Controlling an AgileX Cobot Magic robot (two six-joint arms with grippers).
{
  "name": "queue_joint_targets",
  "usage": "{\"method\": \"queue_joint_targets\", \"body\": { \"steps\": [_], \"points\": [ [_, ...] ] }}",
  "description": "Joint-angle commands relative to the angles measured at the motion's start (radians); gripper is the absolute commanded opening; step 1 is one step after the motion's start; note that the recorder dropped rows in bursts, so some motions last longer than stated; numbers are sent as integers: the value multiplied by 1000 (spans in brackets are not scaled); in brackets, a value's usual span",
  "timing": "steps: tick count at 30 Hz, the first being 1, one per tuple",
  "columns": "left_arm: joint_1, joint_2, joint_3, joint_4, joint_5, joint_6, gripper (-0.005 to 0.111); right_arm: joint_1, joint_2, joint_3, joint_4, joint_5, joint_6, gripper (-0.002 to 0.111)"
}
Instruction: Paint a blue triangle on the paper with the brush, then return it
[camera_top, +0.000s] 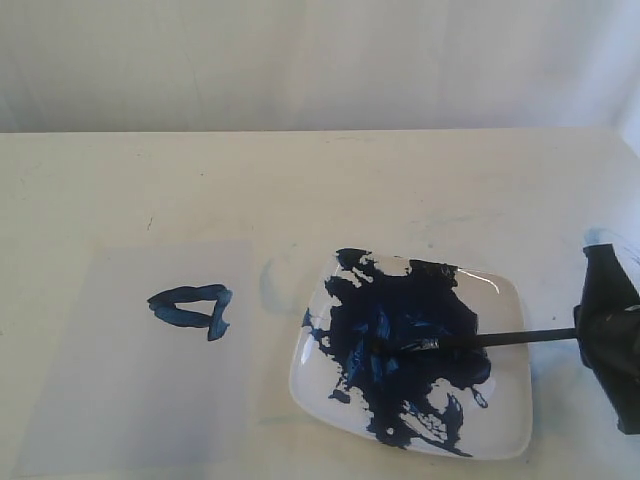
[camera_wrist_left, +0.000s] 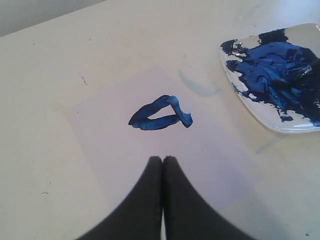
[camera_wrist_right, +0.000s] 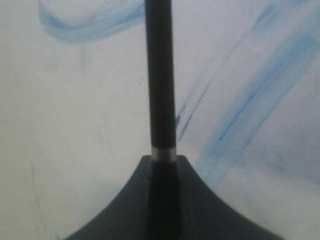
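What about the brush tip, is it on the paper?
No, the brush has its tip in paint on the plate, away from the paper.

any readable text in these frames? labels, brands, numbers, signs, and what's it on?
None in any view.
The paper carries only the blue triangle, no writing.
The plate shows only paint, no mark.
The brush handle shows no print.
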Motion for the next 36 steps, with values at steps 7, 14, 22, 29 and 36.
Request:
{"method": "queue_joint_targets", "body": {
  "steps": [7, 14, 22, 29, 36],
  "points": [
    [1, -7, 3, -25, 3, 2, 0, -5, 14, 1, -10, -13, -19, 15],
    [1, -7, 3, -25, 3, 2, 0, -5, 14, 1, -13, -9, -21, 30],
    [1, -7, 3, -25, 3, 2, 0, -5, 2, 1, -47, 12, -28, 42],
    [1, -7, 3, -27, 3, 2, 0, -5, -54, 2, -54, 55, -84, 56],
    [-5, -7, 3, -27, 3, 2, 0, -5, -133, 42, -54, 136, -180, 70]
  ]
}}
